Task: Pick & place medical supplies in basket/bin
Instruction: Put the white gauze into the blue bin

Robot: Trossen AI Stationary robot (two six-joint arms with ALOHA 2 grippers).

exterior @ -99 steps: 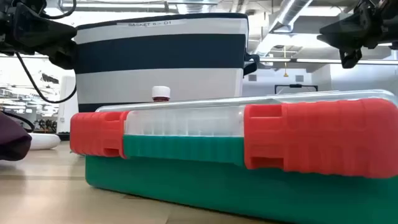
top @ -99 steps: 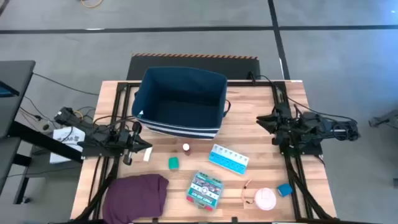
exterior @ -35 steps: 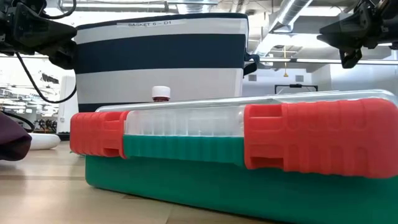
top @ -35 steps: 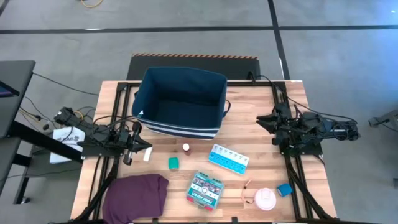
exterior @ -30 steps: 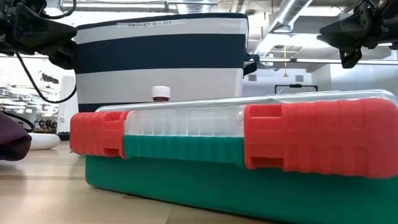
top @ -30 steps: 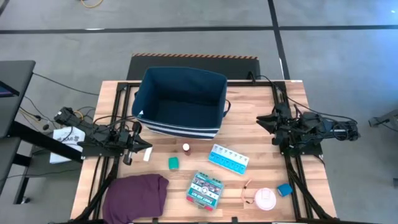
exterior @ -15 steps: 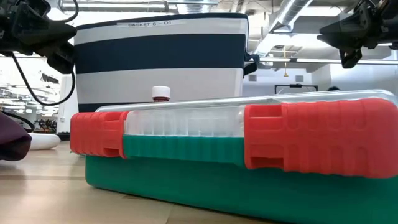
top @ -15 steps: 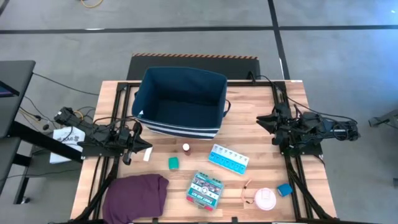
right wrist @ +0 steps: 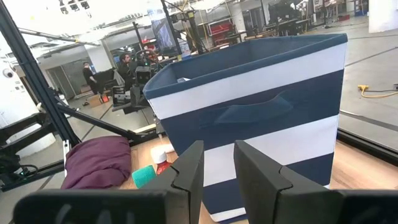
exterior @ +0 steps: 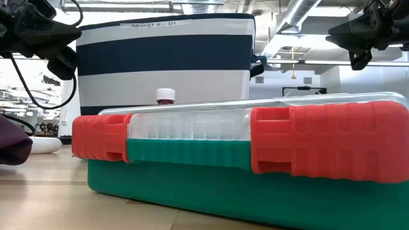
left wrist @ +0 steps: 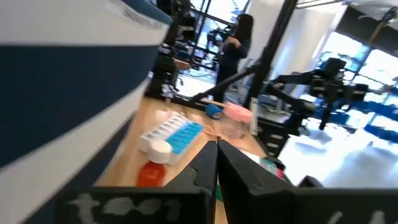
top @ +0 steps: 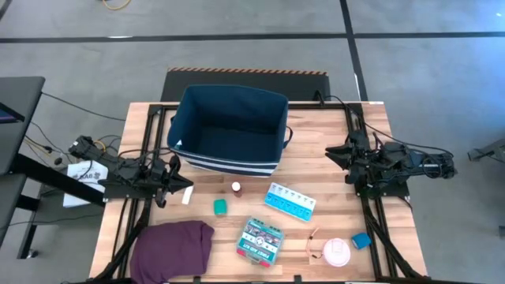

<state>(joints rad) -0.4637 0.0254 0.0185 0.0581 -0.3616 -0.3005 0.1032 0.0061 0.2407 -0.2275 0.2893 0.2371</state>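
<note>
A large rectangular navy-blue fabric bin (top: 229, 130) with white stripes along its lower edge stands at the far middle of the wooden slatted table (top: 331, 138), its inside showing only dark fabric from above. The supplies all lie on the table near side of it. A small white-capped vial (top: 236, 188) stands upright just in front of the bin's striped wall. Right of the vial lies a light-blue pill organizer (top: 289, 200) set at a slant, and left of the vial a small green block (top: 220, 207). Nearer still lies a green-white flat box (top: 260, 240), with a clear pink-lidded jar to its right and a small blue block (top: 360, 240) just beyond the jar. A short white tube (top: 186, 197) rests near the left side, and a crumpled purple cloth (top: 173, 247) fills the near left corner.

The left gripper (top: 178, 184) hangs above the table's left side, close to the white tube; its two fingers are pressed together with nothing between them, as the left wrist view shows. The right gripper (top: 334, 151) waits over the table's right side, well apart from the supplies, pointing toward the bin; its fingers (right wrist: 186, 171) stand a little apart and hold nothing.
</note>
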